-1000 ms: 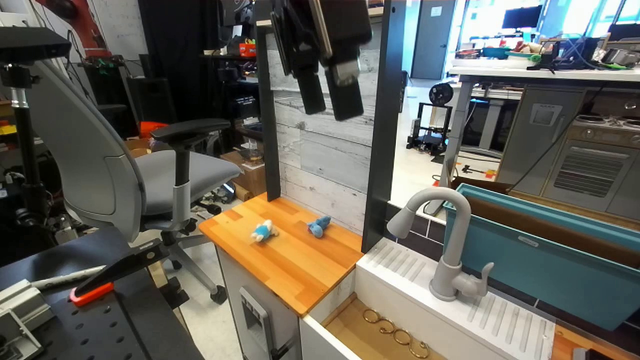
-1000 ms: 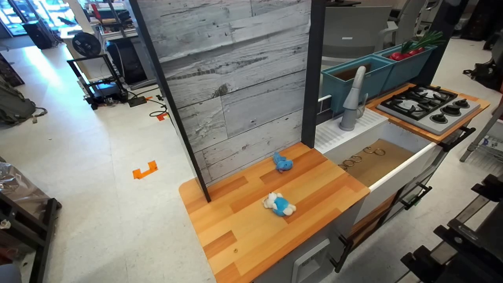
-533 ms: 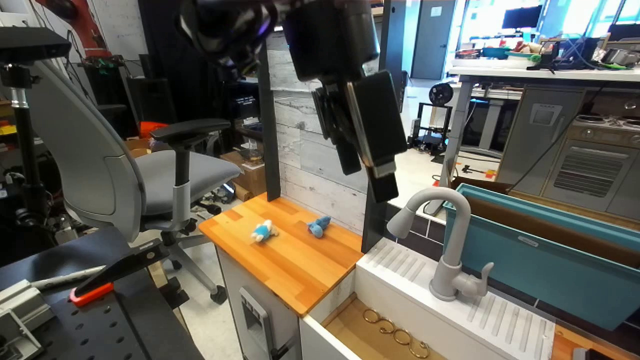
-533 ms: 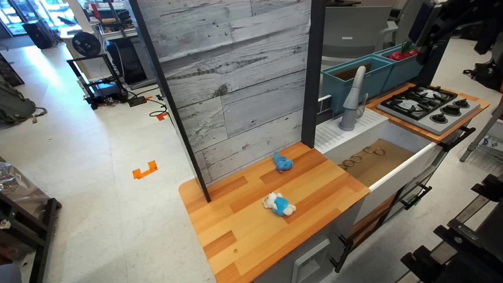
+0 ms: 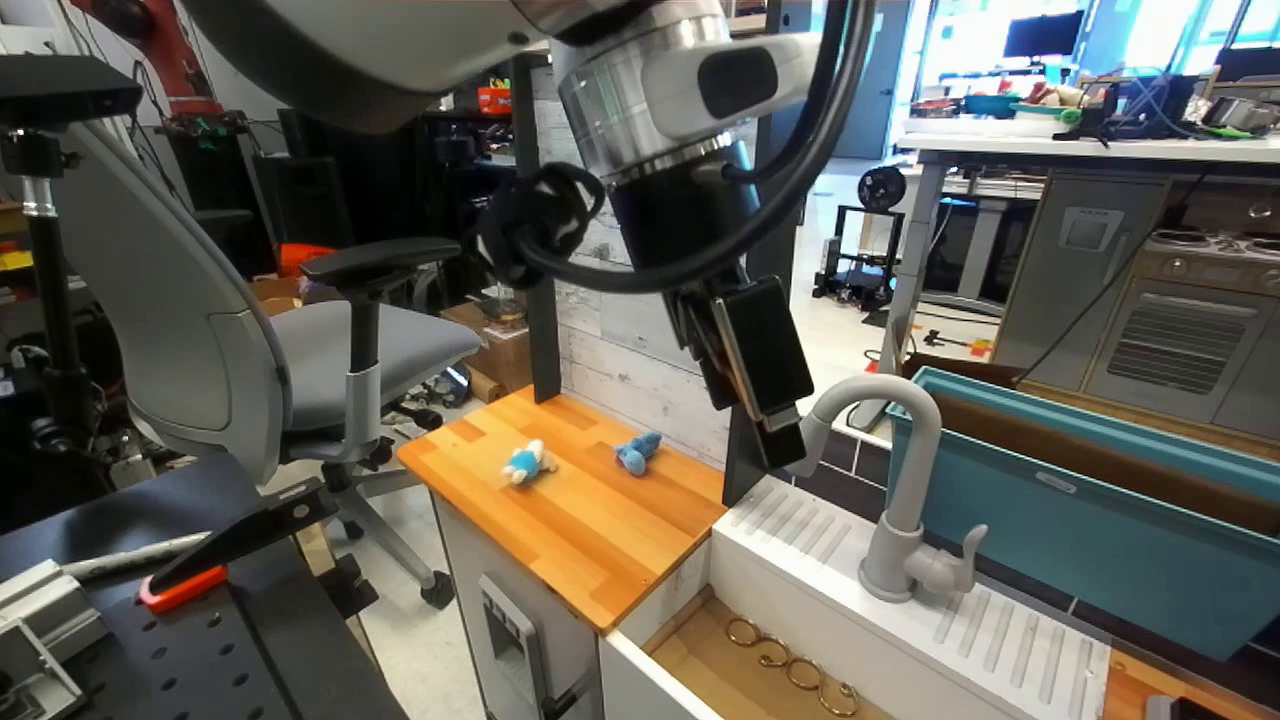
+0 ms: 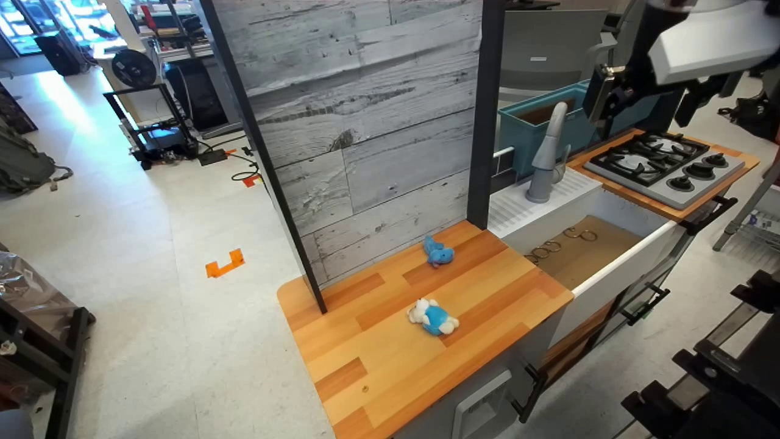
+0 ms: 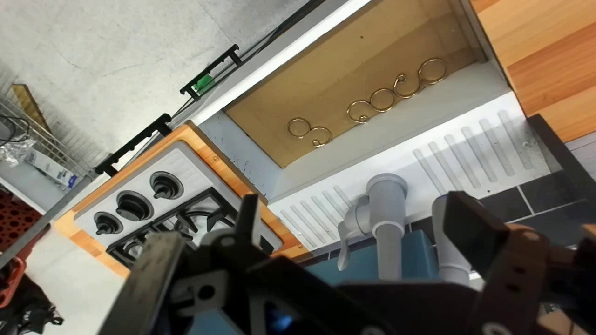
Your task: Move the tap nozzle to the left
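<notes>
Your gripper [image 5: 752,430] hangs tilted at the outer end of the tap nozzle [image 5: 926,430], its fingers spread wide, with nothing held between them. The nozzle, a light grey arched spout, rises from a thick round base [image 5: 886,562] on the ribbed white ledge [image 5: 780,510] behind the sink basin [image 7: 326,93]. Its spray head [image 7: 450,263] hangs on the side nearer the wooden counter [image 5: 590,530]. In the wrist view one finger [image 7: 472,228] partly covers that head; whether the two touch, you cannot tell.

Expect the nozzle to handle like moulded plastic: light, stiff and fairly smooth, so it may slide in your pads. It probably swivels at the base, so plan for an arc rather than a straight line. The best hold is likely the spray head, or the arch just above it, far from the pivot, where little force is needed. Pinch gently; the head tapers, and a hard squeeze could make it slip out. Keep the sweep level, since lifting might pull the spout loose. A sideways push with one finger may be enough. Stay off the side lever [image 5: 945,570], which could turn by itself.
</notes>
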Controlling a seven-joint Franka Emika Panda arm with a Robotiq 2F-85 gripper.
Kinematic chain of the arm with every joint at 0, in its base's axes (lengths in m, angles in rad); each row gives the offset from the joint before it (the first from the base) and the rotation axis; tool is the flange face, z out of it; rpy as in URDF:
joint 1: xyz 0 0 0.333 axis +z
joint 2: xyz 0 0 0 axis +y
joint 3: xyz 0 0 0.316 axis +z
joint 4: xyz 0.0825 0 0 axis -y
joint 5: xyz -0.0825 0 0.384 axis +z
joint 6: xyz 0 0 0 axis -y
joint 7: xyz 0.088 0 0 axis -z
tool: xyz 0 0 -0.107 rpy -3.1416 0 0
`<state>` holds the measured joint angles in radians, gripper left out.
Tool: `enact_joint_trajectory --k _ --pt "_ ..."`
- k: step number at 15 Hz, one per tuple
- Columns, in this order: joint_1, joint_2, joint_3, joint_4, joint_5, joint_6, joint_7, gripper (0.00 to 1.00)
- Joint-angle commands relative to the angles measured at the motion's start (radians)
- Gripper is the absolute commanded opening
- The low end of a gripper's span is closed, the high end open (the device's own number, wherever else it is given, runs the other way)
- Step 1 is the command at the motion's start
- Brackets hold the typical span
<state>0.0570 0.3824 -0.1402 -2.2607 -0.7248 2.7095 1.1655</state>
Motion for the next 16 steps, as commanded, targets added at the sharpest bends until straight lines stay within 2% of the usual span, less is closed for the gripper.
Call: enact_joint_trajectory --k 1,6,16 --pt "0.066 0.106 -0.05 0.098 -0.013 0.031 0.054 1.0" --pt "0.134 0.215 -0.096 0.22 -0.015 0.04 0.101 1.0" --pt "0.208 0.395 -0.175 0.394 -0.005 0.054 0.164 1.0"
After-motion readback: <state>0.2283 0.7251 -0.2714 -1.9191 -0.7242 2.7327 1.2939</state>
